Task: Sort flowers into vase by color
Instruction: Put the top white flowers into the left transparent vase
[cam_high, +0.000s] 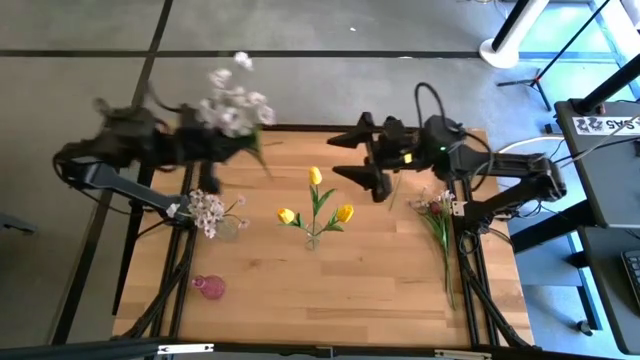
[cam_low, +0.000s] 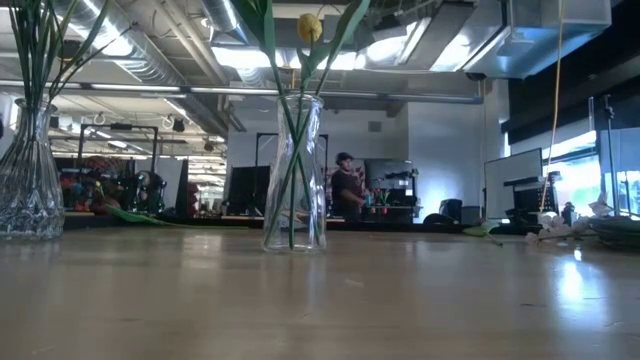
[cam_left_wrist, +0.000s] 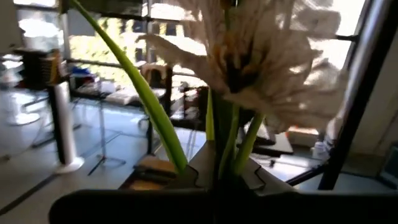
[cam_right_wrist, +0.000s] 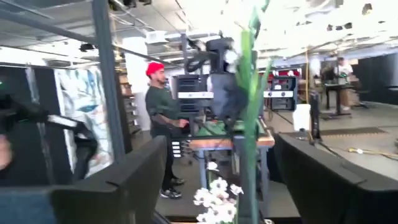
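Note:
My left gripper (cam_high: 238, 150) is high over the table's far left and is shut on a spray of white-pink blossoms (cam_high: 236, 102). The blossoms fill the left wrist view (cam_left_wrist: 249, 56). My right gripper (cam_high: 350, 158) is open above the table's far middle, facing the left arm and holding nothing. In its wrist view the spray's green stem (cam_right_wrist: 249, 130) stands farther off, between the open fingers. Three yellow tulips (cam_high: 315, 200) stand in a clear vase (cam_low: 295, 170) at the centre. More white-pink blossoms (cam_high: 207, 210) stand in the left glass vase (cam_low: 28, 170). My left gripper pinches the spray's green stems (cam_left_wrist: 231, 146) between its two fingers. The spray is lifted clear of the table. Its blossoms rise beyond the fingers and a long green leaf (cam_left_wrist: 146, 99) sticks out to one side.
A small pink vase (cam_high: 210, 288) stands near the table's near left corner. Loose flowers (cam_high: 438, 215) with long stems lie along the right edge under the right arm. Bare wood lies near the near edge (cam_high: 350, 300). People stand in the room beyond (cam_right_wrist: 163, 124).

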